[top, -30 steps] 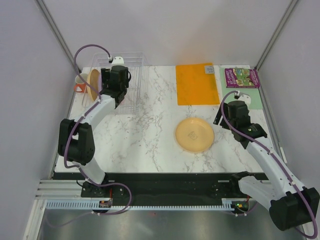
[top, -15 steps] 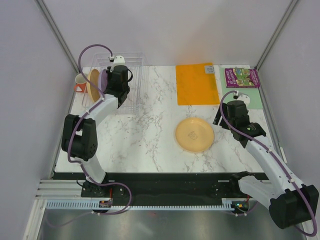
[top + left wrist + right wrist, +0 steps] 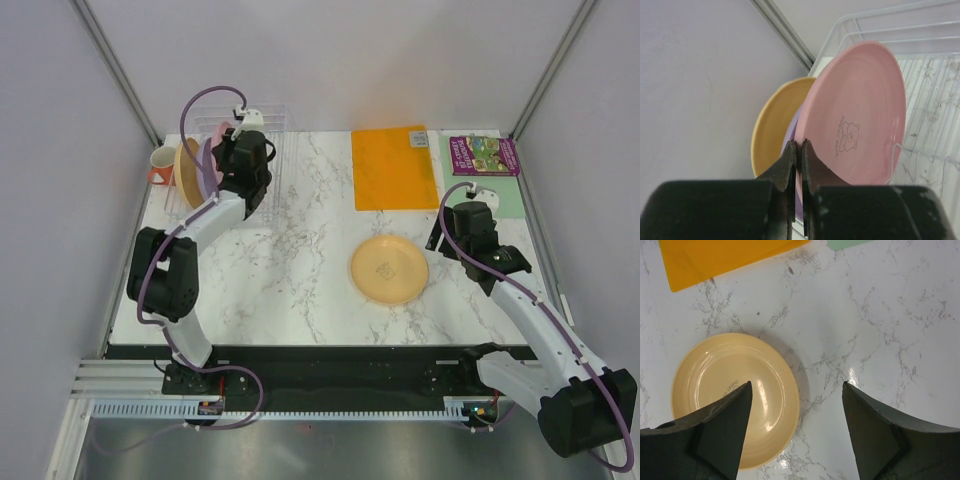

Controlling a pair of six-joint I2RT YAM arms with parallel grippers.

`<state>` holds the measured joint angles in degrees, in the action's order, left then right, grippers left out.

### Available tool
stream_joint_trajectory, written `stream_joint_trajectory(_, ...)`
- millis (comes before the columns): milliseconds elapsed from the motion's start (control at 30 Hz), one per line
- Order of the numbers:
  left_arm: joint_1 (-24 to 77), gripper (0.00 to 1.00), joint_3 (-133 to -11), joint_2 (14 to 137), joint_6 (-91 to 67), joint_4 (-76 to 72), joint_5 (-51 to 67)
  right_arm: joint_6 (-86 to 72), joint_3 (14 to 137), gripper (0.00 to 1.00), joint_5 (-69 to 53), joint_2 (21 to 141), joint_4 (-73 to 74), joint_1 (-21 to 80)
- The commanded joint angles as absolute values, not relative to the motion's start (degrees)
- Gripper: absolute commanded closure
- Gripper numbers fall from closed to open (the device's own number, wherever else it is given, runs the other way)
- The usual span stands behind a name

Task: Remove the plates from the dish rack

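Your left gripper is clamped on the rim of the pink plate. In the left wrist view the plate's near edge runs straight into the slit between the two black fingers, which are pressed almost together on it. The pink plate stands on edge in the dish rack, with its printed face turned to the right of that view.

Just behind it the purple plate shows only as a thin sliver. Behind that the yellow-orange plate stands upright, its lower part hidden by the gripper body.

From above, the arm covers much of the pink plate and the clear rack is hard to trace, so you cannot tell which wire slot holds which plate. An orange mug peeks out left of the rack, partly hidden.

Your right gripper hangs above the marble table with its jaws spread wide and nothing between them. The pale yellow plate lies flat below, its right edge under the gap and its lower rim covered by the left finger. The orange mat is cut off at the top of the right wrist view.
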<state>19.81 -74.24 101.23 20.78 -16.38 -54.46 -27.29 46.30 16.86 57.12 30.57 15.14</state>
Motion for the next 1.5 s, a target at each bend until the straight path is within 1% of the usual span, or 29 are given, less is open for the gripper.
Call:
stream_joint_trajectory(0, 23.5, 0.98, -77.2, 100.3, 34.2, -32.3, -61.4, -27.0, 46.3, 0.2, 17.8, 57.5, 29.6, 15.2)
stream_joint_trajectory(33, 24.9, 0.98, -77.6, 100.1, 39.4, -34.0, -62.1, -26.9, 46.3, 0.2, 17.5, 57.5, 29.6, 15.2)
stream_joint_trajectory(133, 27.8, 0.98, -78.3, 98.8, 48.4, -41.0, -64.3, -26.9, 46.8, 0.2, 17.3, 56.9, 30.1, 15.2)
stream_joint_trajectory(233, 30.3, 0.98, -79.2, 96.2, 53.0, -43.2, -66.5, -26.5, 48.3, 0.2, 16.8, 55.7, 30.9, 15.2)
stream_joint_trajectory(300, 32.0, 0.98, -79.0, 94.0, 52.0, -40.1, -67.4, -25.9, 49.7, 0.2, 15.6, 54.4, 31.1, 15.2)
stream_joint_trajectory(400, 36.0, 0.98, -78.8, 88.1, 43.6, -27.4, -67.9, -25.6, 51.4, 0.19, 13.2, 53.3, 31.6, 15.1)
stream_joint_trajectory(433, 36.7, 0.98, -79.1, 86.4, 35.3, -16.2, -67.6, -25.5, 52.2, 0.19, 12.1, 53.1, 31.8, 15.2)
stream_joint_trajectory(500, 38.2, 0.98, -82.1, 81.3, 21.3, 0.2, -61.4, -25.8, 52.6, 0.2, 9.1, 52.6, 31.7, 15.2)
stream_joint_trajectory(533, 38.2, 0.98, -83.0, 79.7, 6.7, 15.6, -57.1, -25.8, 52.6, 0.2, 7.6, 52.4, 31.3, 15.2)
stream_joint_trajectory(567, 38.1, 0.98, -82.5, 75.6, 1.8, 17.9, -48.7, -25.8, 52.6, 0.2, 5.6, 52.1, 30.8, 15.1)
stream_joint_trajectory(600, 38.1, 0.98, -79.4, 73.7, -1.6, 18.9, -44.3, -25.9, 52.6, 0.2, 2.5, 51.7, 30.3, 15.3)
stream_joint_trajectory(633, 38.2, 0.98, -77.5, 71.4, -7.2, 19.3, -39.9, -26.4, 52.7, 0.2, 0.5, 51.5, 29.3, 15.1)
stream_joint_trajectory(667, 38.1, 0.98, -75.7, 68.3, -9.5, 19.2, -32.8, -26.6, 52.7, 0.19, -1.6, 51.4, 28.7, 15.1)
stream_joint_trajectory(733, 38.1, 0.98, -71.3, 66.5, -15.3, 19.2, -26.6, -28.1, 52.0, 0.18, -6.7, 51.0, 26.3, 15.1)
stream_joint_trajectory(767, 38.1, 0.98, -70.2, 66.0, -16.9, 18.9, -20.8, -28.7, 51.5, 0.18, -8.5, 50.9, 25.1, 15.1)
stream_joint_trajectory(800, 38.1, 0.98, -68.0, 65.4, -19.6, 18.5, -18.0, -29.4, 51.1, 0.17, -12.3, 50.8, 22.6, 15.1)
stream_joint_trajectory(900, 38.1, 0.98, -63.0, 64.5, -24.3, 15.5, -9.9, -33.0, 48.9, 0.17, -17.1, 50.5, 16.7, 15.1)
stream_joint_trajectory(933, 38.1, 0.98, -61.8, 64.3, -25.3, 14.7, -8.8, -34.1, 47.7, 0.17, -19.7, 50.5, 15.4, 15.2)
stream_joint_trajectory(1067, 38.1, 0.98, -55.7, 62.8, -29.2, 11.1, -5.6, -37.3, 46.1, 0.16, -22.8, 50.1, 10.9, 15.3)
stream_joint_trajectory(1467, 38.1, 0.98, -52.4, 62.8, -32.2, 6.6, -3.2, -39.6, 42.0, 0.14, -25.7, 52.3, 7.1, 15.6)
